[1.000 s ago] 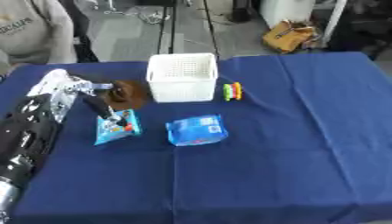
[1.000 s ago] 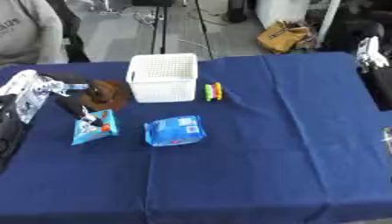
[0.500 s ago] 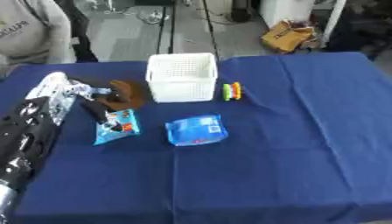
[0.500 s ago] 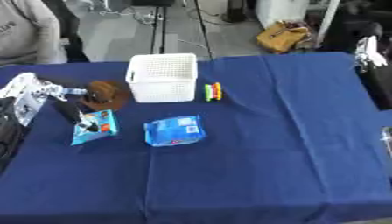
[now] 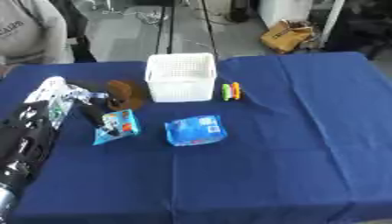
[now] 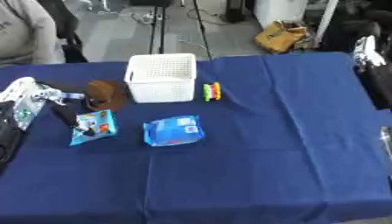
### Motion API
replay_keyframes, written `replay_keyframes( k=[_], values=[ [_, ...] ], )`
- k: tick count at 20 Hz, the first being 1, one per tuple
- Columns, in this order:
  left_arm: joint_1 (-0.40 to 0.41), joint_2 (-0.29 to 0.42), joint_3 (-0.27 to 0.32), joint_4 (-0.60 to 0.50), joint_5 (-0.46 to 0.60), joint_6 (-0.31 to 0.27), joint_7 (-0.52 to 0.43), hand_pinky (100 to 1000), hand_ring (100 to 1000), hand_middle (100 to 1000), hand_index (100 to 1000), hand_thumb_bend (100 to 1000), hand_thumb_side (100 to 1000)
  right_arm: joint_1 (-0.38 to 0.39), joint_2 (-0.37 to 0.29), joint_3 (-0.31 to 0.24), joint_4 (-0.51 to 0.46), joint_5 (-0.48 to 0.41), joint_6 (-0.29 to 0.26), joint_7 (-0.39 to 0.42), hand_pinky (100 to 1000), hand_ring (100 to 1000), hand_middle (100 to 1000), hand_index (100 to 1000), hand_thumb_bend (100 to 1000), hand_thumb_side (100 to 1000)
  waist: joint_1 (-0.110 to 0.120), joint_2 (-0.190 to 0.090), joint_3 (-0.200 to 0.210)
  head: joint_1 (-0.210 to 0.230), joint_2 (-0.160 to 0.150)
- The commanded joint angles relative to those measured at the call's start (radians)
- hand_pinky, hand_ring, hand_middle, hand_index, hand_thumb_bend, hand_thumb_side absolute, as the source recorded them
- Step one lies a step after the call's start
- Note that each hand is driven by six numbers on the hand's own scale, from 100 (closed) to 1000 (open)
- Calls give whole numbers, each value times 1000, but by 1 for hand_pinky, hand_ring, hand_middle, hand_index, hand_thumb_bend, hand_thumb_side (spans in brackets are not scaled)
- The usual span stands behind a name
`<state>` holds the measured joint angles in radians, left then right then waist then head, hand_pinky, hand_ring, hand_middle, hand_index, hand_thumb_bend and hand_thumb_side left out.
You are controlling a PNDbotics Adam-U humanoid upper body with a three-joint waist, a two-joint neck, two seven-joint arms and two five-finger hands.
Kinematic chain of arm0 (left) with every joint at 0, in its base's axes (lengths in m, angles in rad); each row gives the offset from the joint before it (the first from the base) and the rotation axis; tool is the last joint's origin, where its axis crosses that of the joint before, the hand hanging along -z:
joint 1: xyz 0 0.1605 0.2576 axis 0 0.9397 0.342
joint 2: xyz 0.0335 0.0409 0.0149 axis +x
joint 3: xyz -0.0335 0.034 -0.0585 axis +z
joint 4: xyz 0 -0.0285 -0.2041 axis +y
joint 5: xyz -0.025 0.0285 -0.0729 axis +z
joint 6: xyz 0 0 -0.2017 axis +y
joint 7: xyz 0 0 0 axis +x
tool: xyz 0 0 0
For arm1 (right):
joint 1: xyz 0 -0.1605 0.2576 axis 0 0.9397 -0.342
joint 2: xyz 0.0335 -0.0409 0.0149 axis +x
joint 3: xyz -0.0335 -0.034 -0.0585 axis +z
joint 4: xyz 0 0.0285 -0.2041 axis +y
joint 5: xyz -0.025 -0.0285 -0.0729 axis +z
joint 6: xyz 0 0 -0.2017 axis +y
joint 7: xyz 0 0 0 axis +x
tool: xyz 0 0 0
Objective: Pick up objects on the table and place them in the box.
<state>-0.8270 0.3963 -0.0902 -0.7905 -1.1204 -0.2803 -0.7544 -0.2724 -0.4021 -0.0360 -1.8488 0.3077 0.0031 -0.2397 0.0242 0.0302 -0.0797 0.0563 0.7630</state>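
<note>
White basket (image 5: 180, 76) at table's far middle; brown lump (image 5: 125, 94) just left of it, coloured pegs (image 5: 230, 91) just right; two blue packets, small (image 5: 116, 127) and large (image 5: 195, 130), nearer. Left hand (image 5: 70, 101) open above small packet; right hand (image 6: 366, 50) at right edge, fingers unclear

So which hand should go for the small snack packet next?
Left. The left hand is already over the small snack packet, its fingers open, while the right hand sits at the table's far right edge.
</note>
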Motion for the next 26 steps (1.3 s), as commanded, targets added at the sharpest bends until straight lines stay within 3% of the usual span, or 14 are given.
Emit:
replay_keyframes(
  k=[1,10,21,22,23,24,25,26],
  values=[
    [-14,18,2,-10,-17,1,25,985,906,884,917,719,460,-14,-23,-7,-11,-6,-2,3,550,672,702,831,100,714,-2,-10,-1,-4,7],
    [-2,2,5,12,-71,15,142,982,899,881,916,720,468,-13,-22,-5,-12,-8,-4,5,550,672,702,832,100,715,-5,-6,-6,-6,7],
    [-10,-5,13,35,-49,17,157,965,871,830,904,709,481,-23,-23,-3,-16,-9,-7,9,550,673,703,833,100,716,-1,19,-19,-5,7],
    [-10,-6,13,35,-49,19,156,905,781,657,808,652,450,-23,-22,-3,-16,-10,-7,9,550,673,702,834,100,715,0,21,-20,-5,7],
    [-10,-6,13,33,-50,23,161,905,781,657,808,652,450,-23,-22,-3,-16,-11,-7,10,550,673,702,834,100,715,1,22,-20,-5,7],
    [-10,-5,13,30,-52,28,169,834,668,517,707,556,394,-23,-22,-4,-15,-10,-7,10,550,673,703,834,100,715,1,23,-20,-5,7],
    [-10,-4,13,26,-57,38,182,834,668,517,707,556,394,-23,-22,-4,-15,-10,-7,9,550,673,703,834,100,715,1,23,-20,-5,7],
    [-11,-2,13,22,-61,47,196,742,556,417,604,478,358,-24,-22,-4,-15,-10,-7,9,550,673,703,833,100,715,1,23,-19,-5,7]
  ],
)
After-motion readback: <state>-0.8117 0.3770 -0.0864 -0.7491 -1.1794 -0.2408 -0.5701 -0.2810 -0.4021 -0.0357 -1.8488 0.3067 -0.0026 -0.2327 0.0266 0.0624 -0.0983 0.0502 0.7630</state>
